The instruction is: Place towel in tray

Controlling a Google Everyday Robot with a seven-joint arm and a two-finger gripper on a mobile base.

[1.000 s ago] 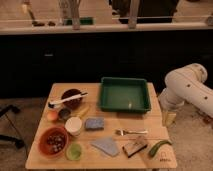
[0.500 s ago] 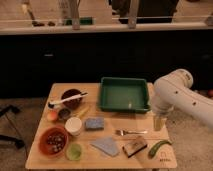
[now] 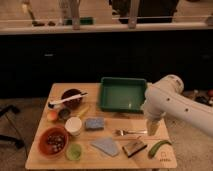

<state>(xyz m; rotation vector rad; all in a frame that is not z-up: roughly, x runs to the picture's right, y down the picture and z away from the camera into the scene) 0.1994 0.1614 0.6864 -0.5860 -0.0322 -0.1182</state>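
Towel point(image 3: 106, 146) lies flat nr the front edge of the bench point(image 3: 95, 161), abt midway along, nothing on it, so not yet picked up. Tray point(image 3: 122, 80) sits at the back right corner, open side up w/ raised walls, so a dropped cloth should stay in. Tool point(image 3: 152, 126) hangs under the white arm point(image 3: 172, 100) by the right edge, just fwd of the tray & nr the fork point(image 3: 130, 132), apart from the towel; can't tell if it's apart or together. Prob. approach phase: next move would go left & fwd, avoiding the sponge point(image 3: 94, 123).
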